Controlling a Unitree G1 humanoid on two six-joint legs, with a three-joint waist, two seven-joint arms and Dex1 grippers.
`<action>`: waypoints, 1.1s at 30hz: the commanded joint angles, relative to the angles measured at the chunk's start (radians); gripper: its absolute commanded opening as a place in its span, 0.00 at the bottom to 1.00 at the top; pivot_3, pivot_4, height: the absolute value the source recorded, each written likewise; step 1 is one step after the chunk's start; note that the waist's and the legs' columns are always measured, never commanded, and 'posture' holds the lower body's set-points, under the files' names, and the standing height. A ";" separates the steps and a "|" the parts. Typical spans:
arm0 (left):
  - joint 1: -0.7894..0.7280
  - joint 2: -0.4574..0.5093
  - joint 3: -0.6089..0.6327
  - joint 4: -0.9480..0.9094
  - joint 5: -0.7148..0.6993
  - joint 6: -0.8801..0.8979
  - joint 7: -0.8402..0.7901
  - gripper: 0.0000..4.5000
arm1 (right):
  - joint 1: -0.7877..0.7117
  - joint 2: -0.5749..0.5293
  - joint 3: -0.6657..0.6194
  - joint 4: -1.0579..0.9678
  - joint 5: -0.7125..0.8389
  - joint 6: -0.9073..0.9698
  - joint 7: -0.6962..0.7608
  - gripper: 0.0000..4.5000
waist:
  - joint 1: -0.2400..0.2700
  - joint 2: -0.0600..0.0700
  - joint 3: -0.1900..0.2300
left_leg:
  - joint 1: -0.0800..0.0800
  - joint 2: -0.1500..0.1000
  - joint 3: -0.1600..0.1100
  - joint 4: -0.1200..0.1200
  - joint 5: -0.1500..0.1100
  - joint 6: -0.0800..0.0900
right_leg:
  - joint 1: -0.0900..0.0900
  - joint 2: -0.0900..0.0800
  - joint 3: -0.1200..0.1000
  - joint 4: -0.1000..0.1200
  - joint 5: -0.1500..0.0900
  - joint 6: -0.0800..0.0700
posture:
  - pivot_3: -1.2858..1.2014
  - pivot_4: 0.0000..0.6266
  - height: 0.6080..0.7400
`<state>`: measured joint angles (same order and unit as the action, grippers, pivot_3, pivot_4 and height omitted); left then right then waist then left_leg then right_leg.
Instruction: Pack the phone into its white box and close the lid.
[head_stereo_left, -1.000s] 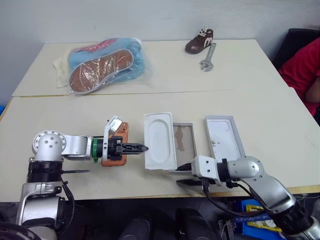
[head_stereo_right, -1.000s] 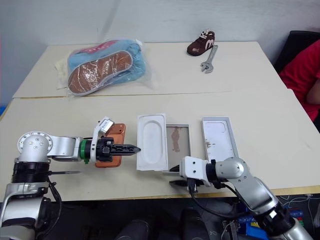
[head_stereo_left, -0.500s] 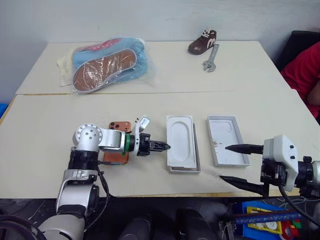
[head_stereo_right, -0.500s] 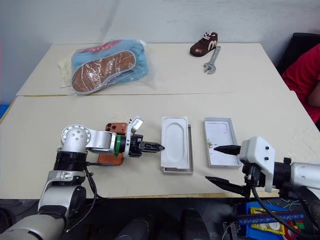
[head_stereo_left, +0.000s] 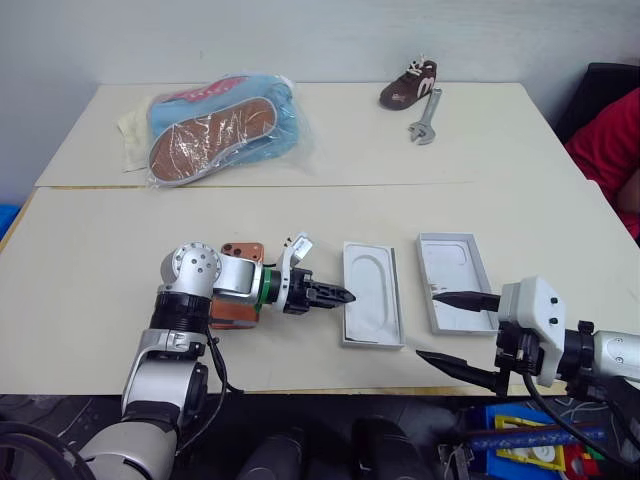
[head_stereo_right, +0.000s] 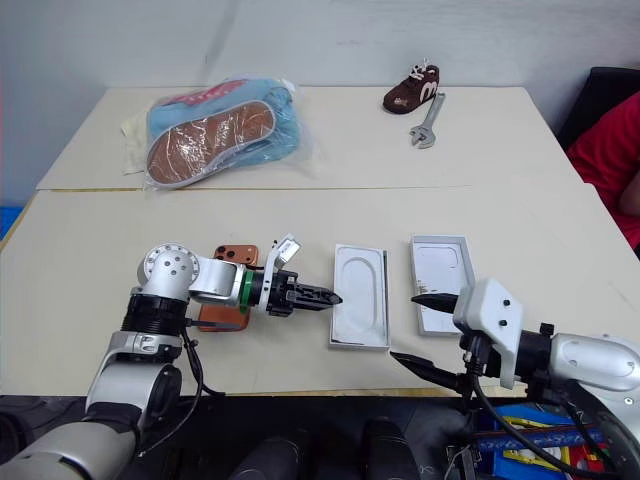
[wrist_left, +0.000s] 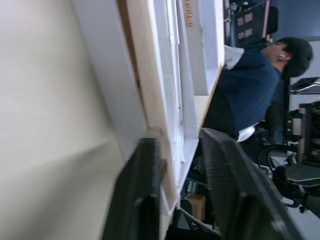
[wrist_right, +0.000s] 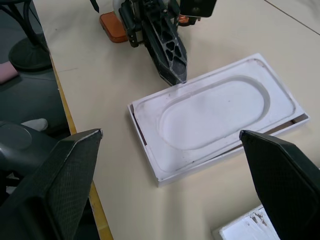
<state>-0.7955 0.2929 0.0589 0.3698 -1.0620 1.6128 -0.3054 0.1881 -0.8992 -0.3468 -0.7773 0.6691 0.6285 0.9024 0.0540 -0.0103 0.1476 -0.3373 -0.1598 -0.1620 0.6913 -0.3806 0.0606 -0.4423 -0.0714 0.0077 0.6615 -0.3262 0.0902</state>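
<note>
A pale beige worktop (head_stereo_left: 90, 270) runs across the scene, with a second one butted against its far edge.

The left arm reaches across the near worktop, forearm low and almost level, pointing toward the robot's right. The left hand (head_stereo_left: 345, 296) has its black fingertips at the left long edge of the white insert (head_stereo_left: 372, 305), a flat piece with an oval recess. In the left wrist view the two fingers stand a little apart with that white edge just ahead of them; whether they pinch anything cannot be told.

The right arm sits at the near right corner, raised off the worktop. The right hand (head_stereo_left: 458, 328) is spread wide and holds nothing, one finger over the near end of the lid (head_stereo_left: 452, 278), the other just short of the worktop's front edge.

The white insert lies on top of the white box (head_stereo_left: 400, 318), covering it; a thin strip of the box's wall shows along the insert's right side and near end. What the box holds is hidden. The lid, a shallow all-white tray, lies open side up just to the right of the box, apart from it and parallel to it. Both have their long axis running from near to far.

The phone (head_stereo_left: 238, 297), orange-copper, lies flat on the worktop behind the left forearm, well left of the box. Its long axis also runs near to far, with the dark camera lenses at the far end.

On the far worktop rest a bagged shoe (head_stereo_left: 215, 125), a small brown shoe (head_stereo_left: 408, 84) and a wrench (head_stereo_left: 426, 114). A person's red sleeve (head_stereo_left: 606, 150) shows at the right edge.
</note>
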 joint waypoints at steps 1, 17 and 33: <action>-0.014 0.042 -0.006 -0.033 -0.060 0.002 -0.055 0.62 | -0.071 -0.001 0.052 0.006 -0.010 -0.027 -0.010 1.00 | -0.002 0.000 0.000 | 0.000 0.000 0.000 0.000 0.000 0.000 | 0.000 0.000 0.000 0.000 0.000 0.000 | 0.52 0.24 1.00; 0.321 0.489 -0.136 -0.574 0.352 -0.861 -0.727 1.00 | -0.628 0.160 0.627 0.438 -0.376 -0.058 -0.063 0.48 | -0.023 0.002 0.001 | 0.002 0.001 0.001 -0.006 0.000 -0.001 | -0.002 -0.001 -0.004 -0.003 0.000 -0.001 | 0.52 0.24 1.00; 0.662 0.725 0.184 -0.499 0.349 -0.842 -0.836 1.00 | -0.815 0.280 0.699 0.530 -0.435 -0.084 0.104 0.01 | -0.054 0.004 0.003 | 0.002 0.004 0.001 -0.008 0.000 -0.001 | -0.003 0.002 -0.003 -0.003 0.001 -0.003 | 0.52 0.24 1.00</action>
<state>-0.1593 0.9848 0.1536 -0.1535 -0.6723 0.7231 -1.1203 -0.5885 -0.6419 0.3911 -0.1997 0.1753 0.5052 0.9869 0.0001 -0.0060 0.1503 -0.3357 -0.1554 -0.1614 0.6828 -0.3810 0.0597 -0.4457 -0.0682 0.0047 0.6584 -0.3257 0.0873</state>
